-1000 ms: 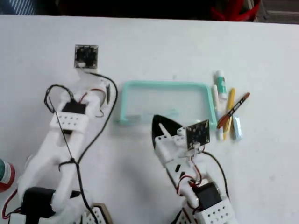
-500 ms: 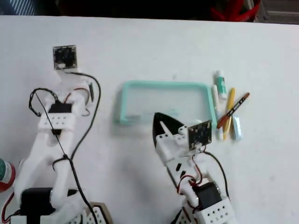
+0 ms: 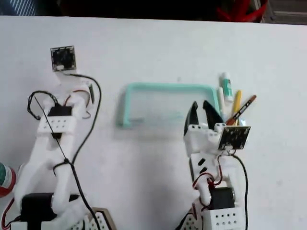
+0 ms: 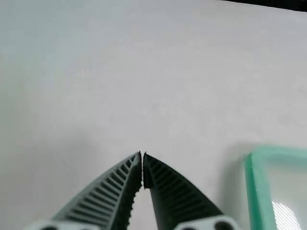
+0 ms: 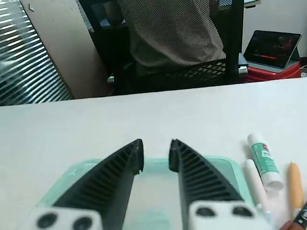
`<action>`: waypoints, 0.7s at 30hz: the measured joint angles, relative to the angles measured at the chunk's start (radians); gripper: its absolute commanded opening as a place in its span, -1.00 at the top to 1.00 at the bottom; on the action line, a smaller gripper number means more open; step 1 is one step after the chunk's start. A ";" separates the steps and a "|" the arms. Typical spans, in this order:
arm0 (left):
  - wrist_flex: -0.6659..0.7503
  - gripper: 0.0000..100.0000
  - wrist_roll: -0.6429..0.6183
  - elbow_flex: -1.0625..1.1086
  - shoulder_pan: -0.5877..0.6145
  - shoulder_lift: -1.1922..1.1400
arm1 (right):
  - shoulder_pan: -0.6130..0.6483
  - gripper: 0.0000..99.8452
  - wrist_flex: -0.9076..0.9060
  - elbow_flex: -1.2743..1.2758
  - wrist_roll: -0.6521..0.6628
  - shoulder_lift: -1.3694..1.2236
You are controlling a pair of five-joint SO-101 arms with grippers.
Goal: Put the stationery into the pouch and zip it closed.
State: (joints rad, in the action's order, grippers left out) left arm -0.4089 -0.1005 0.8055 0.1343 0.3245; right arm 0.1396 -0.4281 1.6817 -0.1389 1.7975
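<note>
- The pouch (image 3: 168, 86), clear with a teal rim, lies flat mid-table (image 3: 144, 43)
- The stationery lies loose on the table at the pouch's 3 o'clock, outside it: a glue stick (image 3: 226, 86) at the far end; a white pen (image 3: 221, 98) just beside the rim; a yellow pen (image 3: 237, 100) crossed by an orange pen (image 3: 245, 105); a pale blue piece (image 3: 243, 130) nearest the arms
- The right gripper (image 3: 199, 106) hangs over the pouch's 4 o'clock corner; jaws slightly parted, nothing between them
- The left gripper (image 4: 142, 165) sits above bare table at the pouch's 9 o'clock, apart from it; jaws pressed together, empty
</note>
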 measured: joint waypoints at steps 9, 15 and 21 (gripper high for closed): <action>-0.169 0.95 0.000 0.003 -0.041 0.158 | 0.028 0.74 -0.187 -0.048 0.104 0.000; -0.103 0.95 0.000 0.169 -0.041 0.381 | 0.031 0.74 -0.206 -0.057 0.110 0.000; 0.117 0.95 0.089 0.350 -0.049 0.494 | 0.038 0.74 -0.273 -0.173 0.112 -0.094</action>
State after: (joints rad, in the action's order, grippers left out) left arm -0.2923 -0.0115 1.1554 0.0852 0.8186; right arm 0.1780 -0.7012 1.5083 -0.0269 1.7039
